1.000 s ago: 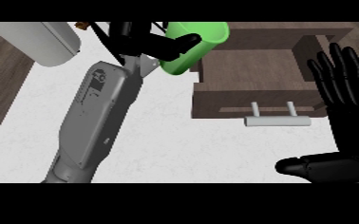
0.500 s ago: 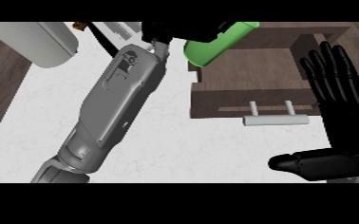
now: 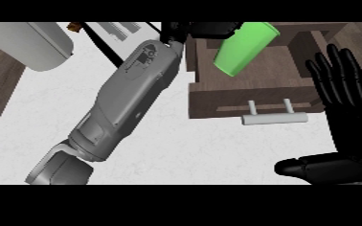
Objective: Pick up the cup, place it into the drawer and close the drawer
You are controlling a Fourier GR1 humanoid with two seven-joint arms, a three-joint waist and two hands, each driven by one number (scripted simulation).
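Head view
Cup: the green cup (image 3: 244, 48) is tilted, its upper end toward the top right, over the open drawer (image 3: 251, 93); whether it touches the drawer's floor cannot be told.
Left robot hand: the left robot hand (image 3: 205, 28) shows at the top of the view at the end of the grey forearm (image 3: 127, 103); its black fingers are beside the cup's upper part, no longer clamped on it.
Right robot hand: the right robot hand (image 3: 338, 84) is at the right edge, fingers straight, spread apart and pointing up, thumb low at the bottom right; it holds nothing.
Drawer: dark brown wood, pulled out, with a pale bar handle (image 3: 274, 118) on its front.
Table: the white table (image 3: 205, 148) lies below the drawer front.
Other: a pale grey rounded object (image 3: 39, 45) sits at the upper left.
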